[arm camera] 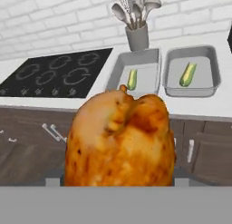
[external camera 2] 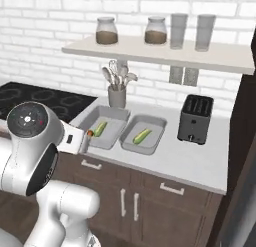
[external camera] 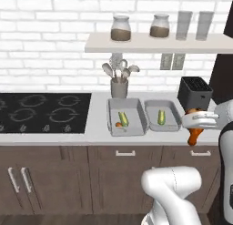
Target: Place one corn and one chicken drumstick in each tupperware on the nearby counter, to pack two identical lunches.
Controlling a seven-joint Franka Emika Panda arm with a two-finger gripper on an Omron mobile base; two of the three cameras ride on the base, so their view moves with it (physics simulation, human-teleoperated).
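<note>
My gripper is shut on a chicken drumstick, held in the air in front of the counter. In the hand view this orange-brown drumstick hides the fingertips. Two grey tupperware trays lie side by side on the counter. The left tupperware holds a corn and a second drumstick. The right tupperware holds one corn. The hand view faces both trays and their corn.
A black toaster stands right of the trays. A utensil holder sits behind the left tray, the black cooktop to its left. A wall shelf with jars hangs above. Dark cabinets run below the counter.
</note>
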